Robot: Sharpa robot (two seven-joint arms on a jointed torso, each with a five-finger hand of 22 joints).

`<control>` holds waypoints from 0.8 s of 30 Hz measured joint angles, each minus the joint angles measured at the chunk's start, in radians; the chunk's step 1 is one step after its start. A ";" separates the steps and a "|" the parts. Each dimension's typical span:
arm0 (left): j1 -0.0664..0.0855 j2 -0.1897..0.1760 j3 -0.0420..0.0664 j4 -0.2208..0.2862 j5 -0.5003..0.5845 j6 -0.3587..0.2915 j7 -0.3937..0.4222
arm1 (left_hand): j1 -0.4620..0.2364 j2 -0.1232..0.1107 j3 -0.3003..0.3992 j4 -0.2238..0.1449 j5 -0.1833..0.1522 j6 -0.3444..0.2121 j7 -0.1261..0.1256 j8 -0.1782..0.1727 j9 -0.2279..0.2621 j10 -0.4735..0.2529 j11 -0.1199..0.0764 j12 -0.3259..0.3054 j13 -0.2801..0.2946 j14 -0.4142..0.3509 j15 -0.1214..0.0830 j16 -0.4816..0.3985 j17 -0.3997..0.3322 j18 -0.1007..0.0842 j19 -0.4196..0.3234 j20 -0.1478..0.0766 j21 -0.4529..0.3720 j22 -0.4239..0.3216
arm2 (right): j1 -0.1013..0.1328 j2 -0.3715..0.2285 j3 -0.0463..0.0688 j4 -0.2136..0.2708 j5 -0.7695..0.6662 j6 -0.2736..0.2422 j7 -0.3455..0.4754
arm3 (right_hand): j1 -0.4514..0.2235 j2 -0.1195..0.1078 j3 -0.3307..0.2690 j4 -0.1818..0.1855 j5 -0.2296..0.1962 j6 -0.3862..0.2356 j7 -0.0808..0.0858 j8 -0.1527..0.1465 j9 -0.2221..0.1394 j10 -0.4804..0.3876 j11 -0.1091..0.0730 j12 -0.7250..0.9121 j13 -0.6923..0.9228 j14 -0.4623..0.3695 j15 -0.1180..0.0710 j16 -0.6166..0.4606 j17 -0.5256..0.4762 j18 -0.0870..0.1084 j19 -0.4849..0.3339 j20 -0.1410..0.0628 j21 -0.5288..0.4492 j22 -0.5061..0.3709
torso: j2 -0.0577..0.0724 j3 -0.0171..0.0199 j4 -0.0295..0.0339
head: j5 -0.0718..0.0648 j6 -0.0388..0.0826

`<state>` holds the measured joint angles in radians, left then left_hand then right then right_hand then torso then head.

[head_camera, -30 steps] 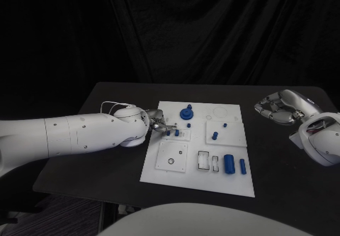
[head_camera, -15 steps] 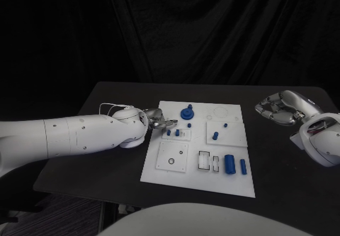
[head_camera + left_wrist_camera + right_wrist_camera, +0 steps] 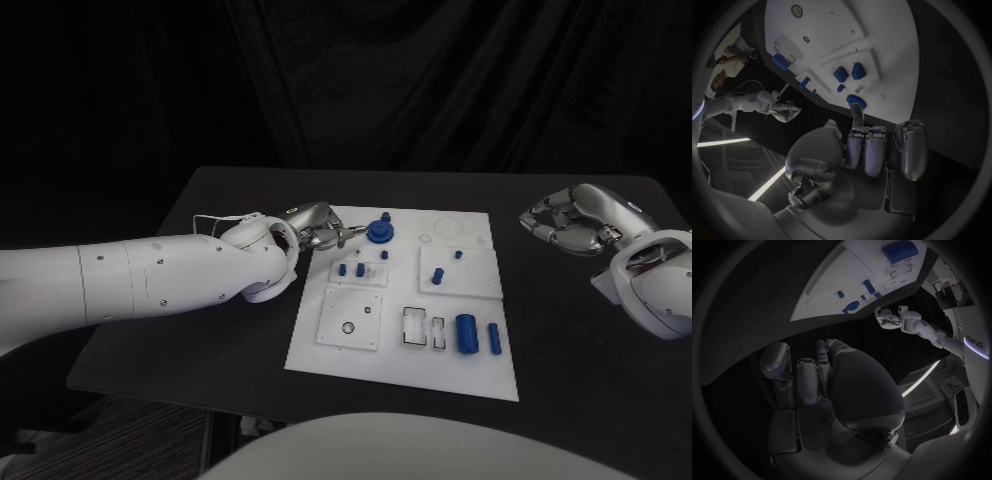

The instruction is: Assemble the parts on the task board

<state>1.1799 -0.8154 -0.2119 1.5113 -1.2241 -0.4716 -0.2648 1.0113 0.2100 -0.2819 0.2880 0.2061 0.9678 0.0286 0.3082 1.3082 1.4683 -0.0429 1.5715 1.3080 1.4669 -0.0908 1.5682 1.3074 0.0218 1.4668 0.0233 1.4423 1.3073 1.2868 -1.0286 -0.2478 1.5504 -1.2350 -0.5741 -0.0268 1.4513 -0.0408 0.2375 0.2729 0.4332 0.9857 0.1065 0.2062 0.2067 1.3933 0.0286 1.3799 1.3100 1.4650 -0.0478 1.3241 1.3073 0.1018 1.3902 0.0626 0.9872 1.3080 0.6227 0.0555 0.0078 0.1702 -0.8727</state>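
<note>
The white task board (image 3: 418,370) lies mid-table. A blue round knob part (image 3: 379,230) stands near its far edge, and two small blue pieces (image 3: 351,269) stand side by side in a raised oblong block. My left hand (image 3: 320,230) hovers at the board's far-left edge, fingers loosely bent and holding nothing, one fingertip reaching toward the knob (image 3: 856,100). My right hand (image 3: 567,222) is curled in with nothing in it, above the table off the board's right side.
A thick blue cylinder (image 3: 466,333) and a thinner one (image 3: 495,338) lie at the board's near right. Small blue pegs (image 3: 437,274) stand in a square block at the right. A square plate with a hole (image 3: 349,328) lies at near left.
My left hand has drawn back from the block with the two small blue pieces, moving toward the board's far-left edge beside the knob. The right hand has not moved.
</note>
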 measured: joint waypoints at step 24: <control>0.020 0.216 0.000 -0.286 -0.165 0.186 0.521 | 0.678 -0.231 0.341 -0.004 0.079 -0.237 0.031 -0.228 -0.359 -0.848 0.102 -1.099 -0.489 -0.188 0.089 -0.260 -0.108 0.054 -0.116 0.093 -0.130 0.001 | 0.000 -0.008 0.000 0.015 0.000 -0.019 0.023 | 0.000 0.000 0.000 0.000 0.004 0.000 0.000 0.004 0.002 0.000 0.000 0.000 0.000 0.000 0.000 0.000 0.000 0.000 0.000 0.000 0.008 0.000 | 0.000 0.0001 -0.0002 | -0.022 0.000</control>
<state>1.2000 -0.5998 -0.2121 1.2255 -1.3888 -0.2858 0.2565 1.6891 -0.0209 0.0591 0.2843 0.2849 0.7309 0.0591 0.0801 0.9490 0.6207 0.0590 0.4722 0.8189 1.2793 -0.0014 1.3087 1.1997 0.0756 1.3504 0.1165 1.3119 1.3079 1.2867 -1.0365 -0.2477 1.5654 -1.2350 -0.5933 -0.0041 1.4513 -0.0408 0.2375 0.2729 0.4375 0.9858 0.1065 0.2100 0.2092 1.3933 0.0286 1.3799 1.3101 1.4650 -0.0478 1.3241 1.3073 0.1019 1.3902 0.0626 0.9953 1.3077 0.6232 0.0556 0.0076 0.1481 -0.8727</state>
